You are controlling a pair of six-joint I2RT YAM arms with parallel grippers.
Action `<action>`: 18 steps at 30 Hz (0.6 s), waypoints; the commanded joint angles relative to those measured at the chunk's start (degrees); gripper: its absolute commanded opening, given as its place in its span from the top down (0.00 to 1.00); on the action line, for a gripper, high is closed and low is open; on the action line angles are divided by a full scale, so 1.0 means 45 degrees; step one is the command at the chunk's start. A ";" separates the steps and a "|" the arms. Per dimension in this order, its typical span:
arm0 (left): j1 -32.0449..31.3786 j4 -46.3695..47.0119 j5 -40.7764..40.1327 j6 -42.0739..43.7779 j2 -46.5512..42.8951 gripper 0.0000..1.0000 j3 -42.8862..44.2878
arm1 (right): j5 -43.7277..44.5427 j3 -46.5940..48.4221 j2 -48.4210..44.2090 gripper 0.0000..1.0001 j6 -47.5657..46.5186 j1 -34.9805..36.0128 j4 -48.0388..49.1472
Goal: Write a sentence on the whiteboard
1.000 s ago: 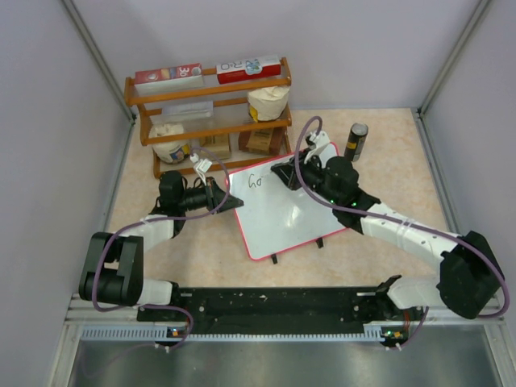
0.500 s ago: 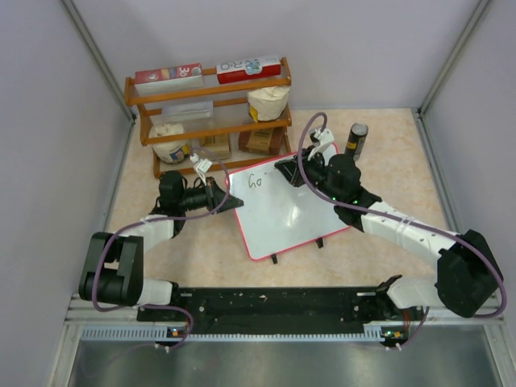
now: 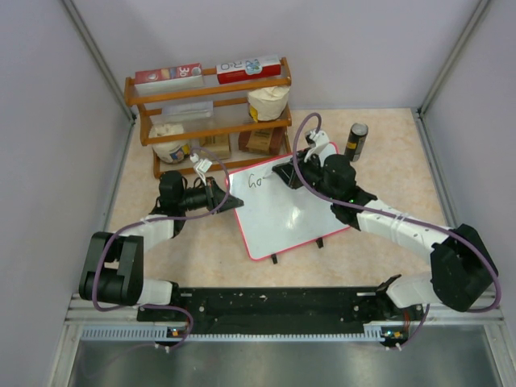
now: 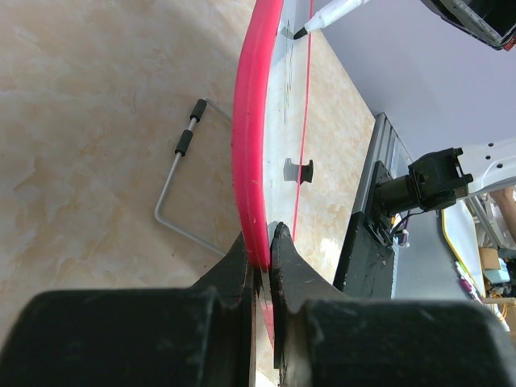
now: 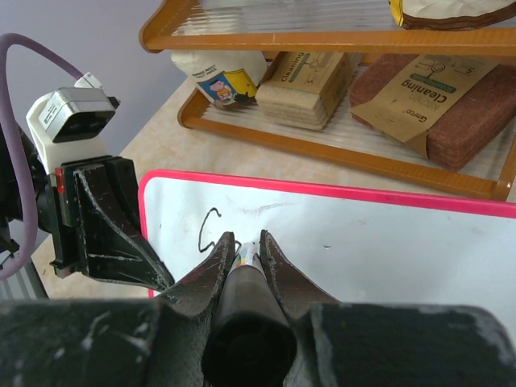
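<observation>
Resting on the tabletop (image 3: 387, 161) in front of a wooden shelf rack (image 3: 211, 113), the whiteboard (image 3: 286, 214) has its left edge pinched in the left claw (image 4: 260, 243), closed tight on the red-pink frame; the right claw (image 5: 244, 242) is closed around a marker (image 4: 329, 14), its tip at the board's upper part; the sentence (image 3: 256, 181) seems to read "Go", though the strokes are small.

A robot lab cell: plain panel walls (image 3: 379, 56) on aluminium framing (image 3: 97, 56) box in a marbled tabletop (image 3: 395, 161), with a stocked wooden shelf (image 3: 201, 91) at eleven o'clock.
</observation>
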 commanded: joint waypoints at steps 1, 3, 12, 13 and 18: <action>-0.0397 -0.1201 -0.0204 0.2801 0.0486 1.00 -0.0642 | -0.0167 0.0445 0.0103 1.00 -0.0039 -0.0085 0.0153; -0.0397 -0.1201 -0.0204 0.2801 0.0486 1.00 -0.0661 | -0.0187 0.0406 0.0084 1.00 -0.0039 -0.0085 0.0055; -0.0397 -0.1201 -0.0204 0.2820 0.0486 1.00 -0.0661 | -0.0343 0.0113 -0.0073 1.00 -0.0175 -0.0085 -0.0238; -0.0397 -0.1201 -0.0204 0.2801 0.0467 1.00 -0.0642 | -0.0381 0.0035 -0.0073 1.00 -0.0175 -0.0085 -0.0257; -0.0397 -0.1201 -0.0204 0.2801 0.0486 1.00 -0.0642 | -0.0343 -0.0141 -0.0170 1.00 -0.0273 -0.0085 -0.0394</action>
